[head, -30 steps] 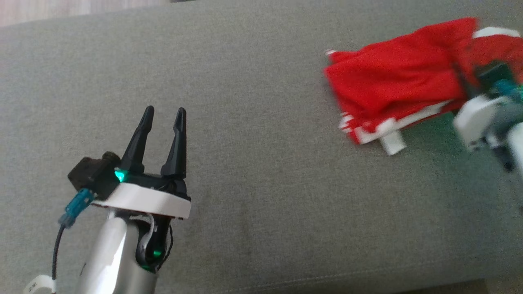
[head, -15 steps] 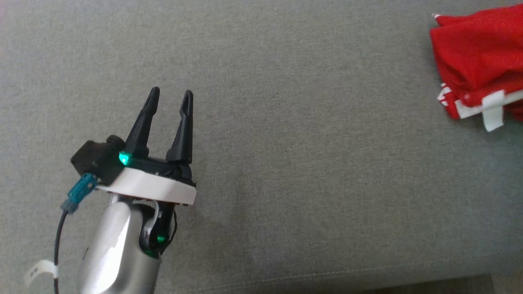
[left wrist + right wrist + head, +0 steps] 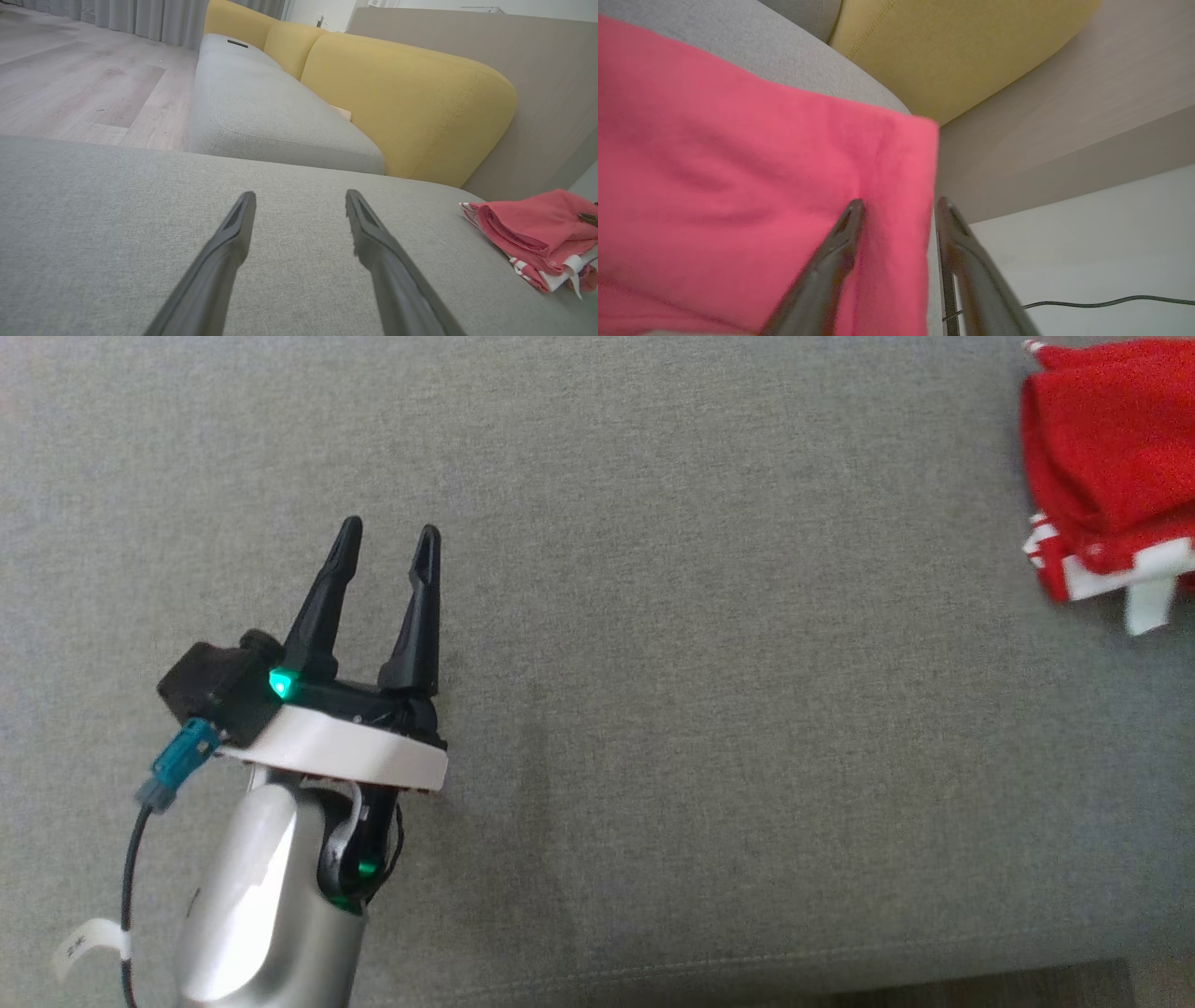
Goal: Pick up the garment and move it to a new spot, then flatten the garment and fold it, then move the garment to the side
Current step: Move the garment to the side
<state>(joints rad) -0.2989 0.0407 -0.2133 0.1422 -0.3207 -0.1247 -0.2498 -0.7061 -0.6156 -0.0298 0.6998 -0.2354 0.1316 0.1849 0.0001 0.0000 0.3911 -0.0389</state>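
Observation:
The red garment (image 3: pixel 1111 457) with white trim lies folded in a bundle at the far right of the grey sofa seat (image 3: pixel 700 709). In the left wrist view the garment (image 3: pixel 532 224) sits off to the right, well away from my left gripper (image 3: pixel 299 198). That left gripper (image 3: pixel 387 532) hovers open and empty over bare seat at the lower left. My right gripper (image 3: pixel 899 203) is open just above the garment (image 3: pixel 738 186), one finger over the cloth and the other past its edge.
Yellow back cushions (image 3: pixel 402 102) rise behind the seat, with a second grey seat (image 3: pixel 261 107) beyond. Wood floor (image 3: pixel 70 84) lies to the left in that view. The seat's front seam (image 3: pixel 747 961) runs along the bottom. A thin cable (image 3: pixel 1087 303) crosses the pale floor.
The garment now lies much further right in the head view, and the right arm that was on it has left that view. The picture also shifted a little. My left gripper stays open.

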